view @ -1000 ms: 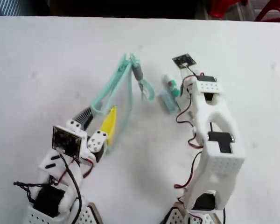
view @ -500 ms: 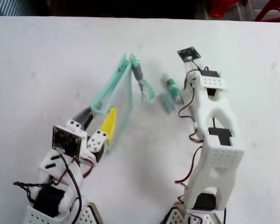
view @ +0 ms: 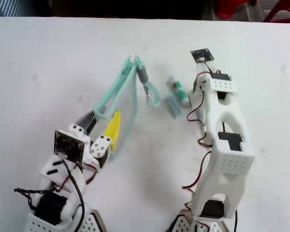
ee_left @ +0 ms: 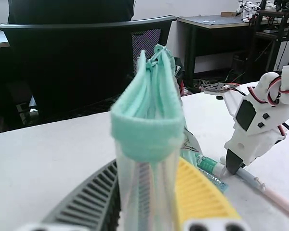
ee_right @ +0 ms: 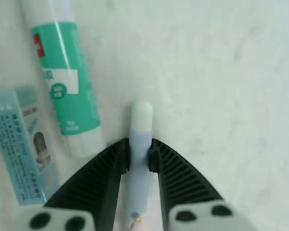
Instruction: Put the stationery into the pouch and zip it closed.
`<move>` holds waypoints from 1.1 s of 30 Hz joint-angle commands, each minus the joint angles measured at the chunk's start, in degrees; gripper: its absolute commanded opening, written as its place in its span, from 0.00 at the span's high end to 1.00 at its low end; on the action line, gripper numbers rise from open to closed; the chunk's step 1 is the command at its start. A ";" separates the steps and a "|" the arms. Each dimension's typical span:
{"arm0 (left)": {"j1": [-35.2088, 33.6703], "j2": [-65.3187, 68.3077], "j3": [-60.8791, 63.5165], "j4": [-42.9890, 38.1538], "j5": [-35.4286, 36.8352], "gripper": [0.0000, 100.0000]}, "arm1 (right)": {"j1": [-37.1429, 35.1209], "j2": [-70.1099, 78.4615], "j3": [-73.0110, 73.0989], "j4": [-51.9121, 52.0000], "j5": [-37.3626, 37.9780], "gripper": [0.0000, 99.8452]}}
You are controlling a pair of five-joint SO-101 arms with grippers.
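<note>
The main risk, as I judge it, is the pen (ee_right: 137, 139) swivelling in the grip. The right gripper (ee_right: 138, 150) has its 2 jaws closed on the thin barrel close to 1 end. The long free part could therefore swing on the lift and strike the glue stick (ee_right: 67, 77) or the small blue box (ee_right: 23, 144) lying just beside it. A knocked glue stick would probably roll across the table (view: 48, 58).

A 2nd risk lies at the pouch (view: 118, 92). Its mouth looks like a slim slot between the teal rims, so a tilted pen could catch a rim instead of going in. It could also drag the pouch out of the left gripper (view: 106, 118), which is clamped on the pouch's near edge with the grey finger on 1 side and the yellow finger on the other.

In the high view the right arm runs up the right of centre, its wrist bent down over the table. Its gripper is at the pen, just right of the glue stick in the upper middle. The left arm sits at the lower left and reaches toward the centre. It holds the pouch on edge, so the pouch runs diagonally from the gripper up to the upper middle. The pen, glue stick and box all lie outside the pouch, to its right.
</note>
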 commanded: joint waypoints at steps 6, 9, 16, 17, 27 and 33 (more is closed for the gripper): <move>0.13 0.57 -0.26 -1.32 -0.44 0.87 | 1.98 -1.80 -1.14 1.01 0.00 0.98; 0.13 0.57 -0.26 -1.32 -0.44 0.87 | 1.98 -1.89 -1.14 1.01 -0.09 0.98; 0.13 0.57 -0.26 -1.32 -0.44 0.87 | 1.98 -2.15 -0.18 1.01 -0.44 0.98; 0.13 0.57 -0.26 -1.32 -0.44 0.87 | 1.98 -2.15 -0.09 1.01 -0.44 0.98; 0.13 0.57 -0.26 -1.32 -0.44 0.87 | 1.98 -2.15 -0.09 1.01 -0.44 0.98; 0.13 0.57 -0.26 -1.32 -0.53 0.87 | 1.98 -2.15 -0.09 1.01 -0.44 0.98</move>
